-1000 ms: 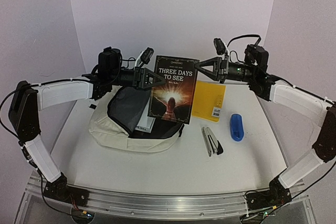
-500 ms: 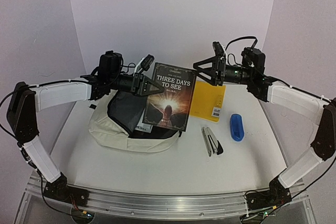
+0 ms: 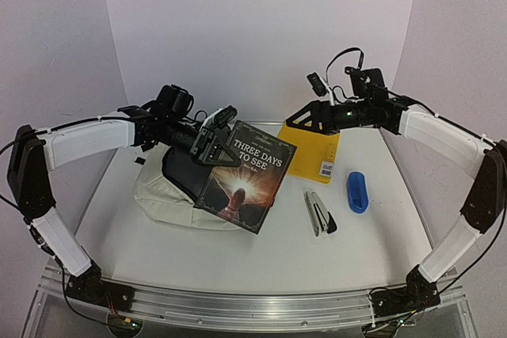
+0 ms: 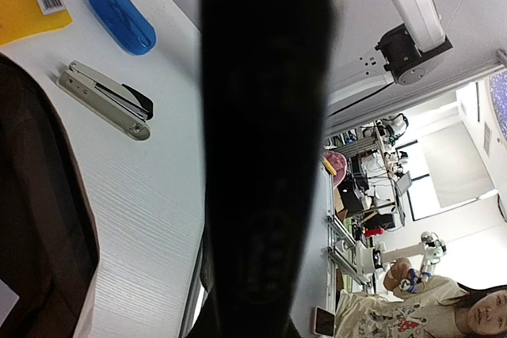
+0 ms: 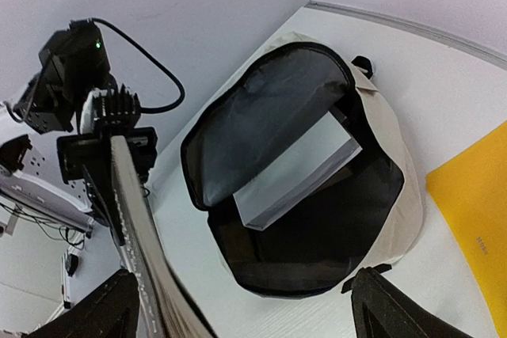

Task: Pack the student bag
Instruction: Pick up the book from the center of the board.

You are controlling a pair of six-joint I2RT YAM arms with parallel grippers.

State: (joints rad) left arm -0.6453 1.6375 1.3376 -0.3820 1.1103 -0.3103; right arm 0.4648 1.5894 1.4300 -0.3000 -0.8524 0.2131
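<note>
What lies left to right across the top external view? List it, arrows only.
student bag → book → stapler → blue case. Yellow folder left out: it overlaps the stapler's span.

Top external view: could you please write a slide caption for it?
Left gripper holds a book near the open student bag; right gripper stands open, apart.

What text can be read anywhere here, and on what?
"THREE DAYS TO SEE": title on the book cover.
Small lines above and below that title: too small to read.
Barcode sticker on the yellow folder: print too small to read.
Stapler, blue case: no text visible.
</note>
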